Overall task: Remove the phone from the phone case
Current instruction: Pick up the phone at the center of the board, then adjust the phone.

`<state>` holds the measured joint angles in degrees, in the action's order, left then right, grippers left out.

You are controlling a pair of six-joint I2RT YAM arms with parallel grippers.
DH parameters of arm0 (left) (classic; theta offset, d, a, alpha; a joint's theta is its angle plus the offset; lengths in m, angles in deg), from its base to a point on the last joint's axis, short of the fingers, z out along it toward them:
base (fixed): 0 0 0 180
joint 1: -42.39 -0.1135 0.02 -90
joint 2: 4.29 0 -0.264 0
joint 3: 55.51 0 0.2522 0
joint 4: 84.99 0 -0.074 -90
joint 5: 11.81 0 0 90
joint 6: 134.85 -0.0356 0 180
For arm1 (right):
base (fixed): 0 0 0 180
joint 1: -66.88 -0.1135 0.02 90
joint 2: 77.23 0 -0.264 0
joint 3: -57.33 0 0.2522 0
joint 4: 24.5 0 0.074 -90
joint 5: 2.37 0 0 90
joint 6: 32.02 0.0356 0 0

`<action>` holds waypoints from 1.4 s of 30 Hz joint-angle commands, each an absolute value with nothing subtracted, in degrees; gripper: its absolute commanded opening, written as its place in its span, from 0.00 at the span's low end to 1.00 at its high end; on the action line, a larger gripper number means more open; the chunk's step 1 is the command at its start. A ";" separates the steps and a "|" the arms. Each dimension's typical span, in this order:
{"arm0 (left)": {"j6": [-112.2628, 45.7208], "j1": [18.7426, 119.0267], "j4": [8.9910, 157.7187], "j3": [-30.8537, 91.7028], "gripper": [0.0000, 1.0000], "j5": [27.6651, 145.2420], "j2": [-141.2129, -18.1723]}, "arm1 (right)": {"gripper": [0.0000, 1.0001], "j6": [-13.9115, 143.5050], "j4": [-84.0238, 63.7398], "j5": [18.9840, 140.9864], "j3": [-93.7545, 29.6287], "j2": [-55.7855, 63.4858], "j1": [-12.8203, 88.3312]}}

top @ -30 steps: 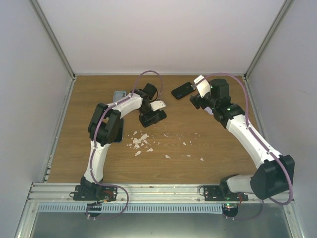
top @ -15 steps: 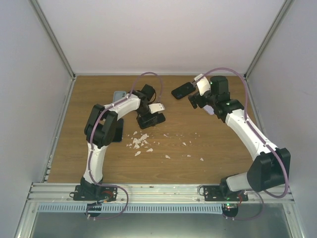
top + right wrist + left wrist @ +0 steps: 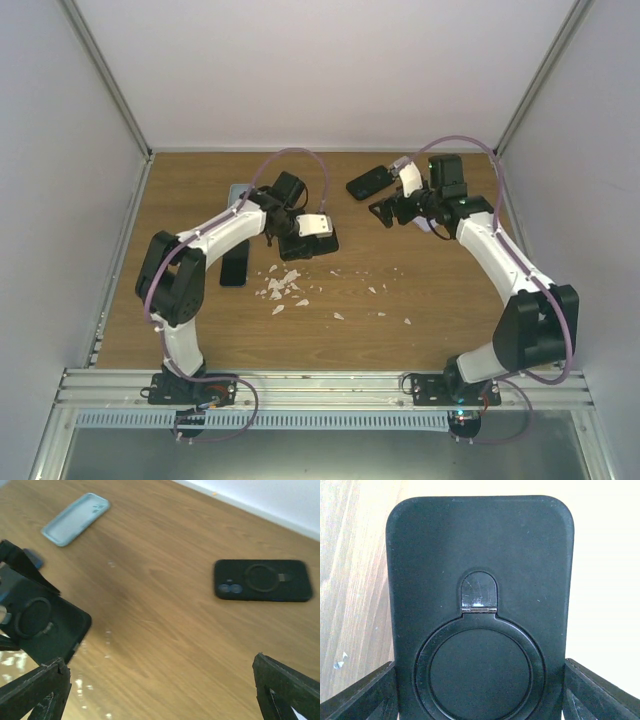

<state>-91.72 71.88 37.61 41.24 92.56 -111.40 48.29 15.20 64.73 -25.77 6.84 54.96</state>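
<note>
A black phone case [image 3: 480, 595] with a round ring stand on its back fills the left wrist view. My left gripper [image 3: 480, 692] is shut on its two long sides, one finger on each. From above, this case [image 3: 320, 243] hangs just over the table's middle, at my left gripper [image 3: 303, 236]. Whether a phone sits inside it I cannot tell. A second black case [image 3: 368, 182] with camera lenses showing [image 3: 262, 580] lies flat at the back. My right gripper [image 3: 387, 211] hovers beside it, open and empty [image 3: 161, 680].
A light blue case [image 3: 240, 192] [image 3: 75, 519] lies at the back left. A flat black slab [image 3: 234, 266] rests beside the left arm. White crumbs [image 3: 283, 288] are scattered mid-table. Wall panels close the left, right and back sides.
The left arm's elbow has swung out to the left while its gripper kept hold of the black case, lifting it. The right gripper has edged down and turned.
</note>
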 commanded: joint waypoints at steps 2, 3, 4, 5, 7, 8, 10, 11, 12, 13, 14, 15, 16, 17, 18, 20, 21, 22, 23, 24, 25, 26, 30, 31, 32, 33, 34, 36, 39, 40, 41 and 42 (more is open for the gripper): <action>-99.63 74.37 45.60 37.36 0.57 93.75 -104.21 | 0.99 53.76 16.73 50.89 -25.69 8.56 55.43; -100.32 74.71 46.47 36.95 0.57 93.63 -103.45 | 0.99 54.49 16.64 49.15 -25.42 8.83 55.44; -100.66 75.03 47.09 36.54 0.57 93.58 -102.62 | 0.99 55.33 16.48 47.25 -25.24 9.20 55.54; -100.96 75.34 47.64 36.22 0.57 93.71 -101.92 | 1.00 56.30 16.19 44.91 -24.98 9.54 55.64; -101.50 76.15 48.52 35.88 0.57 93.95 -100.57 | 1.00 58.64 15.28 39.78 -23.84 10.40 56.12; -101.59 76.63 48.98 35.68 0.57 93.96 -100.00 | 0.99 60.03 14.75 36.65 -23.28 10.89 56.15; -102.23 77.55 49.86 35.04 0.57 94.25 -98.30 | 0.97 62.00 13.86 33.19 -22.38 11.98 56.30; -102.79 78.14 50.41 34.68 0.57 94.17 -97.60 | 0.95 62.79 13.49 31.71 -21.94 12.46 56.25; -103.33 78.60 50.85 34.23 0.57 93.97 -96.90 | 0.94 63.46 13.11 30.30 -21.60 12.92 56.25; -103.91 79.20 51.31 33.86 0.57 93.71 -96.27 | 0.92 64.05 12.71 28.90 -21.22 13.23 56.26; -104.35 79.66 51.58 33.65 0.57 93.45 -95.86 | 0.91 64.76 12.20 27.67 -20.78 13.51 56.29; -104.52 80.07 51.76 33.55 0.57 93.13 -95.65 | 0.91 65.36 11.40 26.01 -20.32 13.65 56.30; -104.55 80.37 51.81 33.60 0.57 92.92 -95.46 | 0.90 66.15 10.71 24.42 -19.80 13.80 56.29; -104.47 80.58 51.65 33.77 0.57 92.90 -95.48 | 0.89 66.74 9.96 22.98 -19.38 13.84 56.25; -104.58 80.76 51.44 33.97 0.57 92.84 -95.56 | 0.88 67.02 9.35 21.57 -18.94 13.88 56.25; -104.57 80.96 51.42 34.10 0.57 92.79 -95.60 | 0.86 67.56 8.50 19.33 -18.39 13.74 56.27; -104.61 81.15 51.50 34.18 0.57 92.73 -95.56 | 0.84 68.05 7.93 18.42 -17.94 13.66 56.28; -104.53 81.29 51.66 34.44 0.57 92.68 -95.52 | 0.83 68.64 7.25 17.78 -17.42 13.51 56.25; -104.42 81.54 51.68 34.76 0.57 92.81 -95.52 | 0.81 69.36 6.60 17.35 -16.74 13.37 56.29; -104.32 81.77 51.86 35.13 0.57 92.91 -95.52 | 0.78 69.74 6.13 17.02 -16.18 13.37 56.25; -104.31 81.98 51.93 35.44 0.57 92.86 -95.52 | 0.75 69.98 5.75 16.83 -15.65 13.34 56.26; -104.35 82.21 52.17 35.65 0.57 92.68 -95.52 | 0.72 70.09 5.56 16.80 -15.23 13.36 56.22; -104.95 82.70 52.94 36.03 0.57 91.34 -95.67 | 0.64 70.00 5.85 16.02 -14.87 13.80 56.16; -104.94 82.72 53.03 36.11 0.57 91.01 -95.76 | 0.61 70.02 5.79 15.75 -14.92 13.74 56.20; -104.95 82.73 53.04 36.20 0.57 90.88 -95.84 | 0.58 70.08 5.72 15.62 -14.96 13.80 56.14; -104.89 82.73 53.04 36.28 0.56 90.70 -95.99 | 0.56 70.10 5.72 15.44 -14.96 13.73 56.10; -104.88 82.73 53.15 36.30 0.56 90.50 -96.08 | 0.55 70.11 5.70 15.09 -14.92 13.57 56.03; -104.95 82.81 53.24 36.38 0.56 89.97 -96.27 | 0.52 70.27 5.34 14.32 -14.53 13.18 55.91; -104.80 82.81 53.75 36.60 0.56 89.55 -96.55 | 0.46 70.80 4.36 13.71 -13.27 12.41 55.50; -104.75 82.81 53.90 36.65 0.56 89.58 -96.57 | 0.44 70.97 4.07 13.67 -12.88 12.32 55.40; -104.60 82.81 54.18 36.65 0.56 89.58 -96.57 | 0.43 71.06 3.97 13.48 -12.58 12.25 55.37; -104.43 82.81 54.36 36.65 0.56 89.58 -96.65 | 0.42 71.14 3.93 13.46 -12.51 12.24 55.30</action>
